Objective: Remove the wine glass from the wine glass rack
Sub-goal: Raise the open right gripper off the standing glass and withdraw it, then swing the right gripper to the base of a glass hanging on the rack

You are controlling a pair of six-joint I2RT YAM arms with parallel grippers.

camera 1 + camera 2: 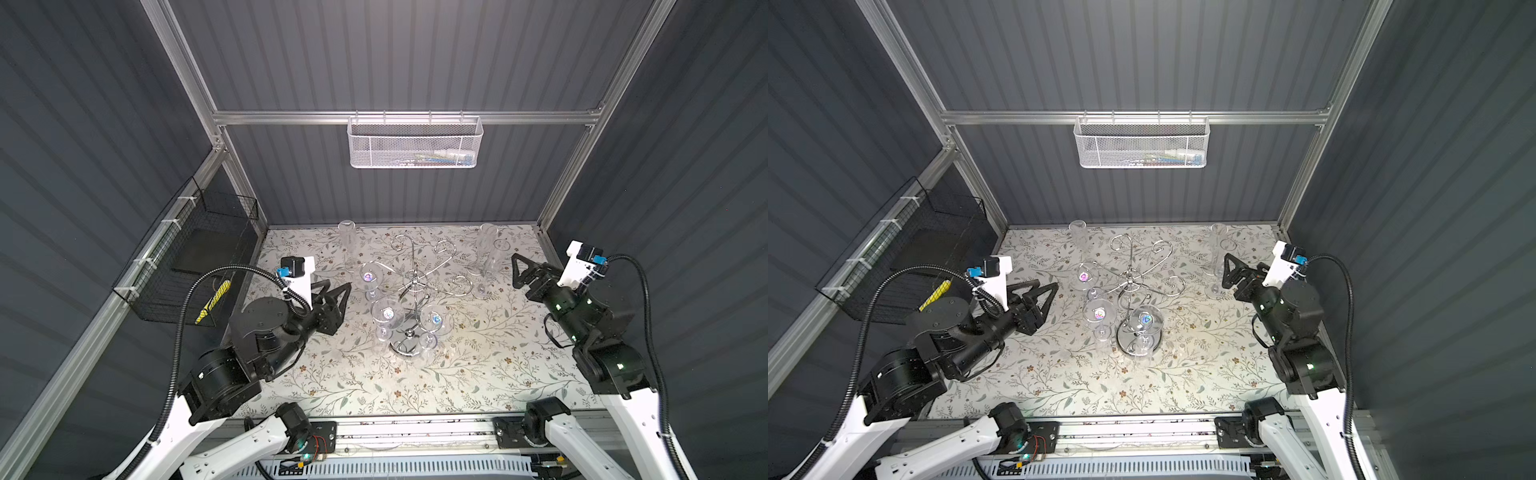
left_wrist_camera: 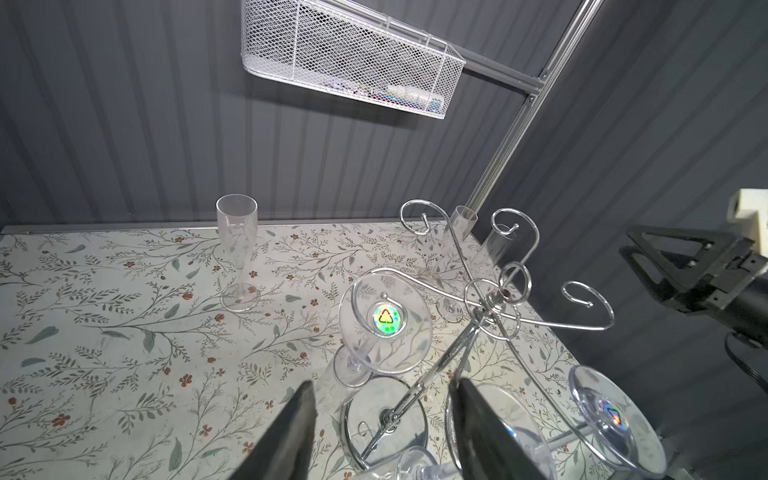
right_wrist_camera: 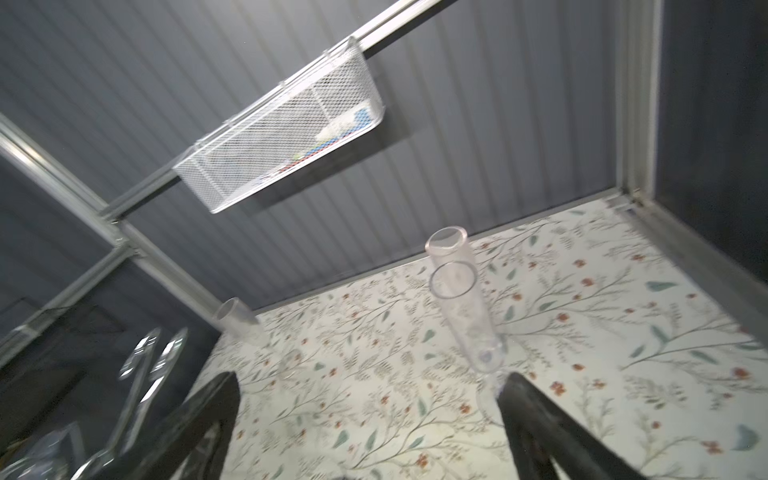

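Both arms angle inward, facing each other; the left claw (image 1: 339, 285) stands parted and empty, the right claw (image 1: 515, 270) wide and empty.

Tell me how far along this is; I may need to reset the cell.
Apparently done: three flutes stand on the table, one back left, two back right. In hand: nothing; the left gripper, open, faces the wine glass rack, the right gripper is open. Left: three glasses hang on it.
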